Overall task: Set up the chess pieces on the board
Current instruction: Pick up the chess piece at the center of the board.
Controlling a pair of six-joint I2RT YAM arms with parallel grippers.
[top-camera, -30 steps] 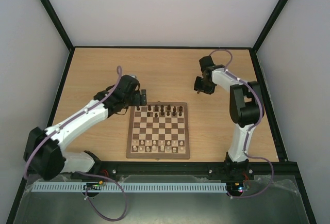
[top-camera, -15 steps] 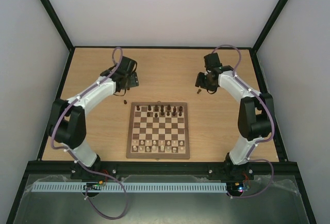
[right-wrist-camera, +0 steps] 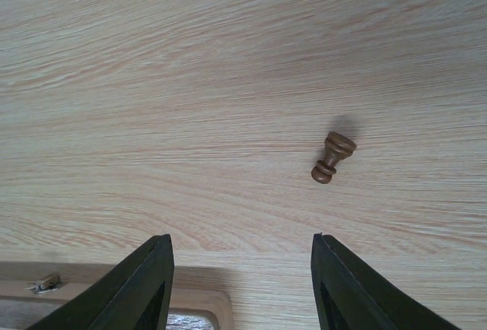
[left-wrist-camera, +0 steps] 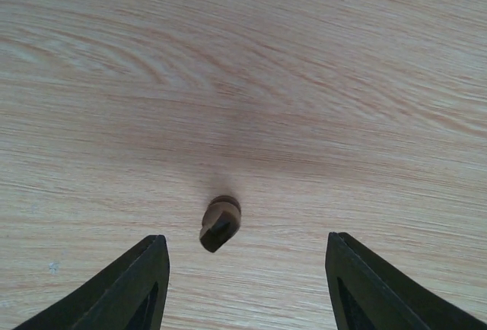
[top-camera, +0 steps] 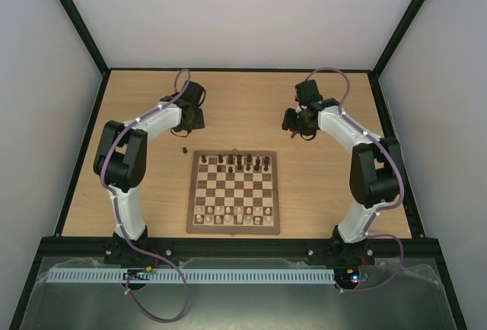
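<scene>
Fingers (left-wrist-camera: 129, 292) of the left arm stand partly apart, empty, framing a dark chess piece (left-wrist-camera: 221, 223) on the counter (left-wrist-camera: 304, 79); rounded, it could roll away if pinched off-centre. Right fingers (right-wrist-camera: 144, 284) (also apart, empty) have their pawn (right-wrist-camera: 332, 158) ahead and right of the gap, beyond the board (top-camera: 233, 230) toward the counter's far edge: closing straight would miss.

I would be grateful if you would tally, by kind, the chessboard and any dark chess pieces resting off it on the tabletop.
Board: 1
Dark chess pieces off the board: 2, one beyond each far corner
Total: 3
</scene>
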